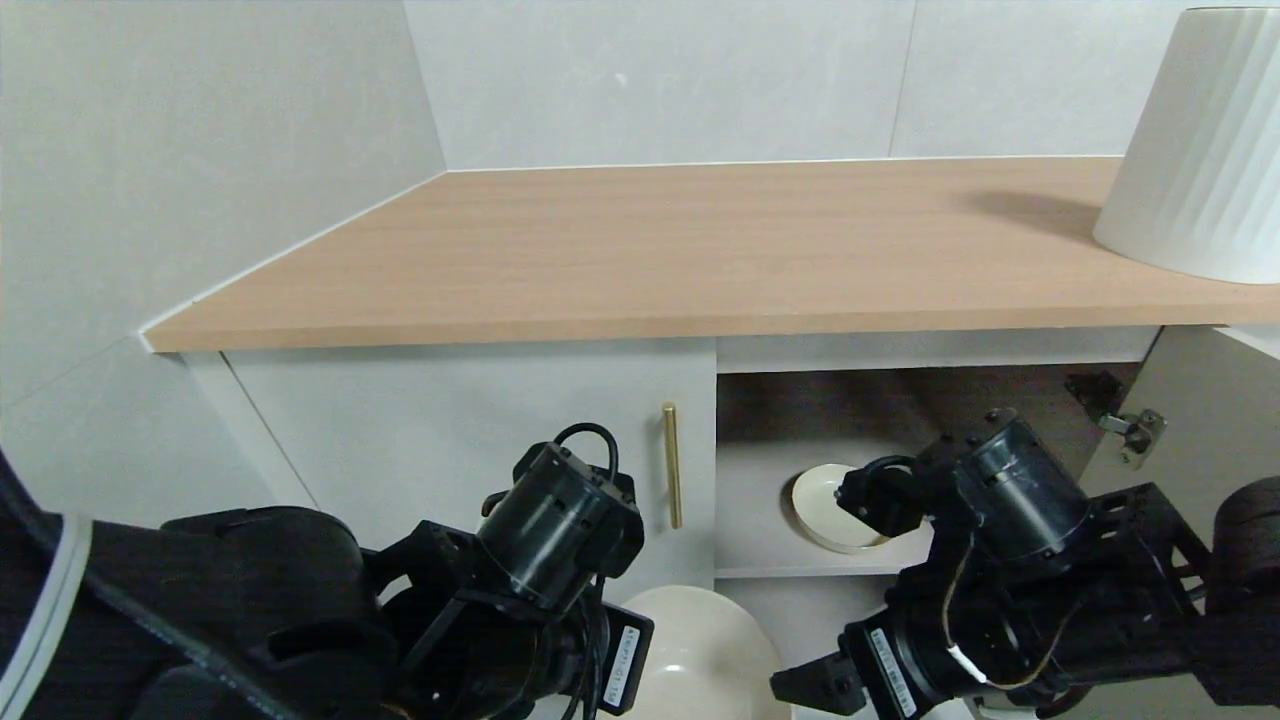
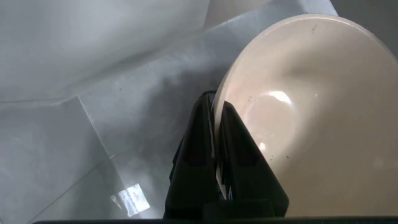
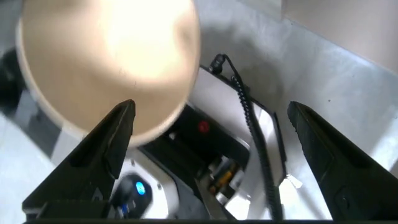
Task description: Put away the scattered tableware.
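Observation:
A cream bowl [image 2: 305,106] hangs low in front of the cabinet, gripped at its rim by my left gripper [image 2: 216,121], which is shut on it. In the head view the same bowl [image 1: 690,650] shows at the bottom centre, just below the closed left door. My right gripper [image 3: 211,130] is to the right of that bowl, open wide with nothing between its fingers [image 3: 115,143]; the bowl [image 3: 106,62] lies just beyond one fingertip. A second cream dish [image 1: 830,505] rests on the shelf [image 1: 750,500] inside the open right half of the cabinet.
The wooden countertop [image 1: 700,250] spans above the cabinet, with a white ribbed lampshade [image 1: 1200,150] at its far right. The left door [image 1: 480,420] is closed and has a gold handle [image 1: 671,465]. The right door [image 1: 1210,420] stands swung open with its hinge showing.

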